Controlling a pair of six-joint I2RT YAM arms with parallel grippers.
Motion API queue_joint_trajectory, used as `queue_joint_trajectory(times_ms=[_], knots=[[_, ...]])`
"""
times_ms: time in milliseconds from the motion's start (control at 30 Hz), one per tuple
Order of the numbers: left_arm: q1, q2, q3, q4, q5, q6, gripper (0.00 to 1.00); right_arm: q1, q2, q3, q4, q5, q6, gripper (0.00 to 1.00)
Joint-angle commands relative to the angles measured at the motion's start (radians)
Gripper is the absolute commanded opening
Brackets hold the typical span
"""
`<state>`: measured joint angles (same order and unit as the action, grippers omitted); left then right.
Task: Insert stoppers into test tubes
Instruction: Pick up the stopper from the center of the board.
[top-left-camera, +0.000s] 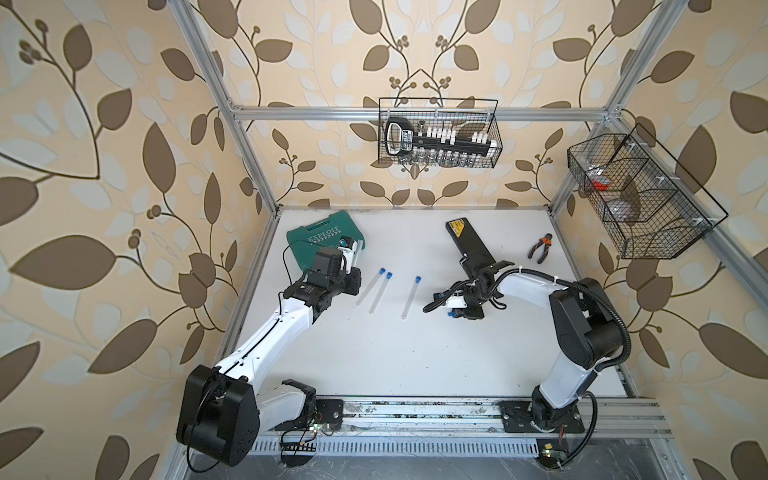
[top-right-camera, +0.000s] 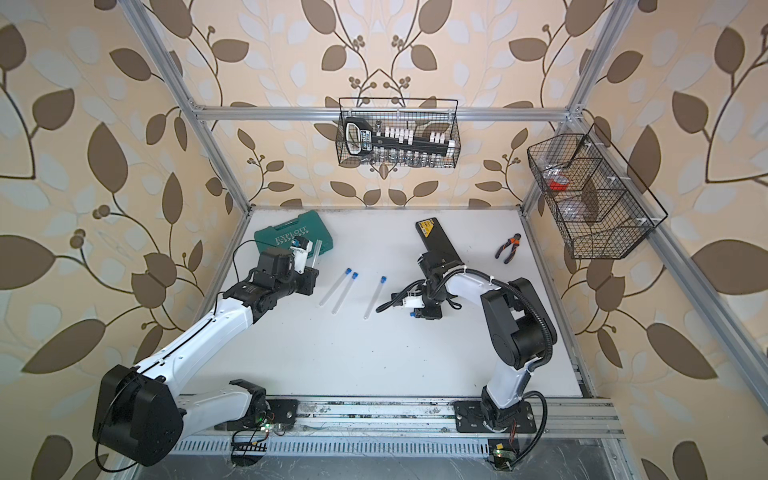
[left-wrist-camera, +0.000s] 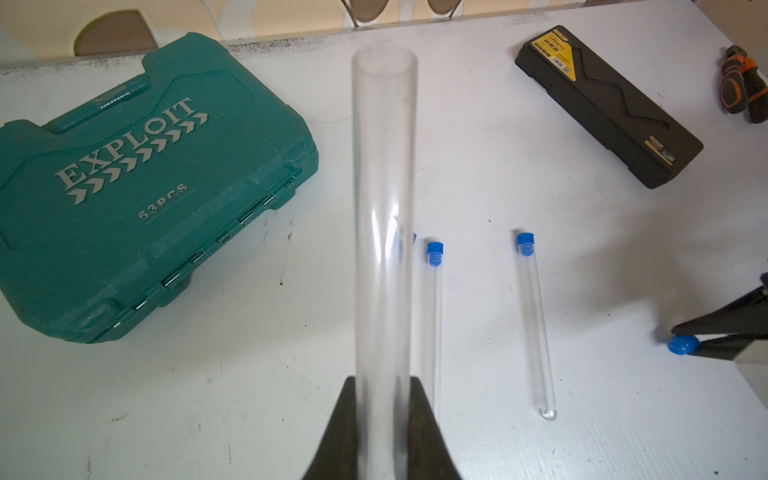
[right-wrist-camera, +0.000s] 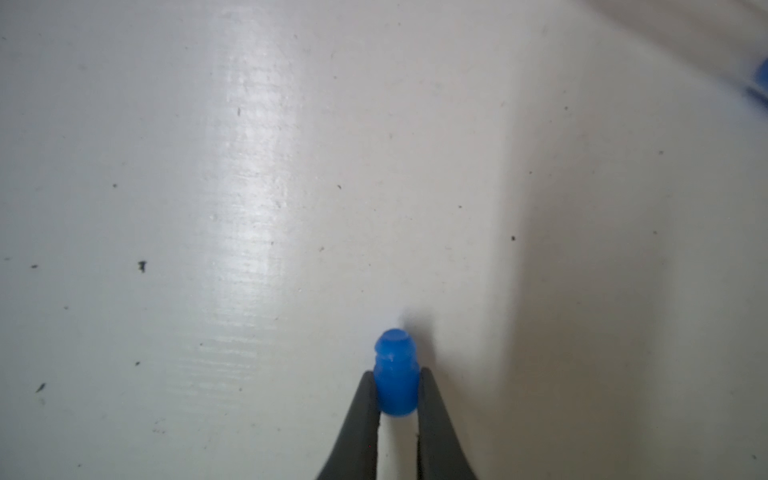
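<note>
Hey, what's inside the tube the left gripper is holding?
Nothing visible: the tube is clear and empty, its mouth unstoppered. Its rounded end is out of view beyond the left gripper.

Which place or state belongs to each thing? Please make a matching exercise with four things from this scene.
Things:
1. open test tube
2. loose stopper
3. pliers
4. green case

Places or states:
A. lies near the far right corner
B. clamped in the right gripper
C. closed, near the far left corner
D. clamped in the left gripper

Pairs: 1-D, 2-B, 3-A, 4-C
</note>
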<state>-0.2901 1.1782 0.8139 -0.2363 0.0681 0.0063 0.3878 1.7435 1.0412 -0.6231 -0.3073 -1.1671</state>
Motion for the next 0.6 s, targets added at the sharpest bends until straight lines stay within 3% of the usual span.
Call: queue_joint_trajectory(times_ms=[0, 167, 400, 567], knots=[[-0.021, -0.024, 0.026, -0.010, 0.003, 0.085, 0.00, -0.007, -0.069, -0.030, 0.001, -0.081, 0.045, 0.14], [-0.082, -0.032, 0.023, -0.053, 0.049, 0.228, 0.00, -0.007, -0.139, -0.052, -0.028, -0.072, 0.122, 0.14], [-0.262, -0.087, -0.073, -0.089, 0.137, 0.534, 0.00, 0.006, -0.301, -0.128, -0.041, -0.079, 0.188, 0.15], [-0.329, -0.048, -0.085, -0.093, 0.184, 0.686, 0.00, 0.031, -0.418, -0.185, -0.042, -0.075, 0.250, 0.15]])
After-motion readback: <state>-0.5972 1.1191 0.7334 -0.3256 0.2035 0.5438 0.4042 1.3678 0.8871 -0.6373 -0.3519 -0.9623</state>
